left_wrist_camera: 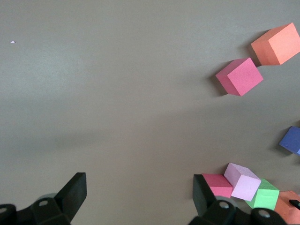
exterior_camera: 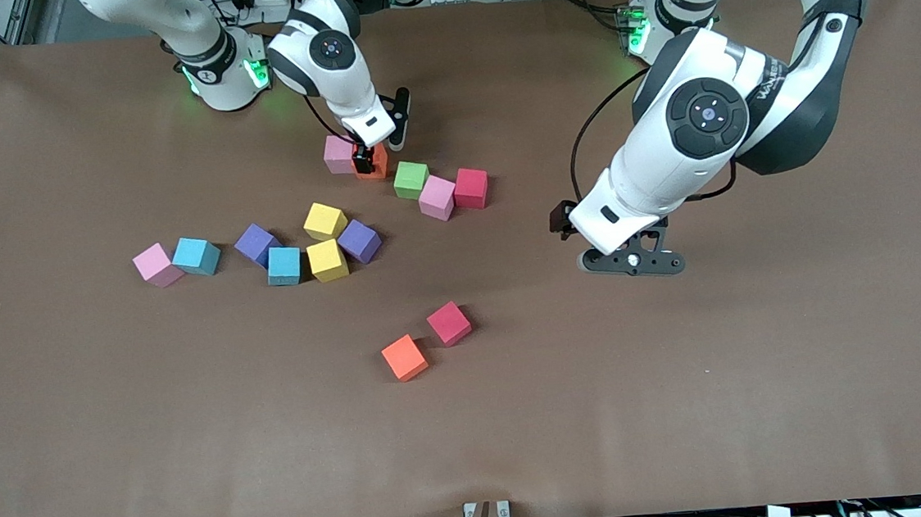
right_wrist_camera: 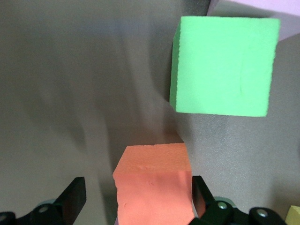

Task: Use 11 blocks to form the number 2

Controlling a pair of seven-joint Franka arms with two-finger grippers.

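On brown table (exterior_camera: 114, 450), scattered blocks (exterior_camera: 327, 261), right claw (right_wrist_camera: 136, 199) spread around orange cube (right_wrist_camera: 152, 183), left claw (left_wrist_camera: 138, 197) spread

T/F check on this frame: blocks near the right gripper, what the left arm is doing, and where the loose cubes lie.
1. The right gripper stands open around an orange cube on the table. True.
2. The left gripper holds a crimson cube. False: it is open and empty, over bare table toward the left arm's end; that arm waits.
3. A green cube lies beside the orange cube at the right gripper. True.
4. The two yellow cubes are stacked one on the other. False: both yellow cubes lie flat on the table in the cluster with purple and blue ones.
5. A second orange cube lies nearer to the front camera than every other block. True.
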